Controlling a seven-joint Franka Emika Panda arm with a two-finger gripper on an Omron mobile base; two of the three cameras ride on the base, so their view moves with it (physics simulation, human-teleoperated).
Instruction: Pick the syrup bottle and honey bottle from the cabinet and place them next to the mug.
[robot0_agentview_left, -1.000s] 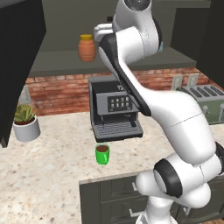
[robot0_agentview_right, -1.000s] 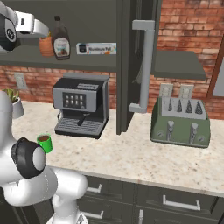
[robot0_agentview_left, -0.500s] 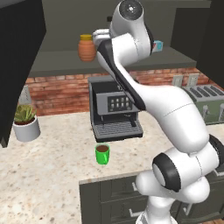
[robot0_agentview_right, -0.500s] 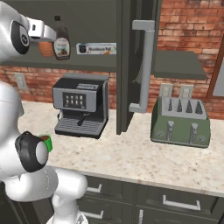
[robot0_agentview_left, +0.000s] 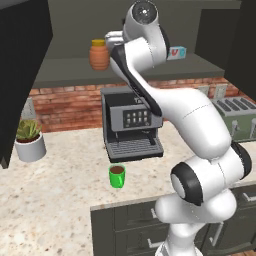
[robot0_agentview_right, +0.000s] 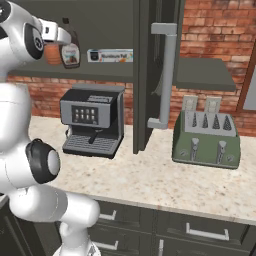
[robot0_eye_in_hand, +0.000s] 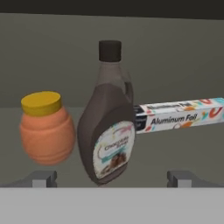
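Speckled pale stone formed the counter (robot0_agentview_left: 60, 200), backed by red brick, and on it a black coffee machine (robot0_agentview_left: 131, 125), a green toaster (robot0_agentview_right: 206, 139) and a white plant pot (robot0_agentview_left: 30, 148) were seen. Just in front of the coffee machine the mug (robot0_agentview_left: 117, 176) was found upright, with dark brown liquid inside. Above, the cabinet (robot0_agentview_right: 107, 75) was seen with its doors open, and on its grey shelf the syrup bottle (robot0_eye_in_hand: 108, 127) was seen upright, dark-filled, with the honey bottle (robot0_eye_in_hand: 46, 128) near it on one side and a box of aluminium foil (robot0_eye_in_hand: 179, 114) laid flat behind it on the other. The gripper (robot0_eye_in_hand: 111, 178) was held level with the shelf, facing the syrup bottle, its fingers (robot0_eye_in_hand: 180, 178) spread wide apart and nothing clasped between them.
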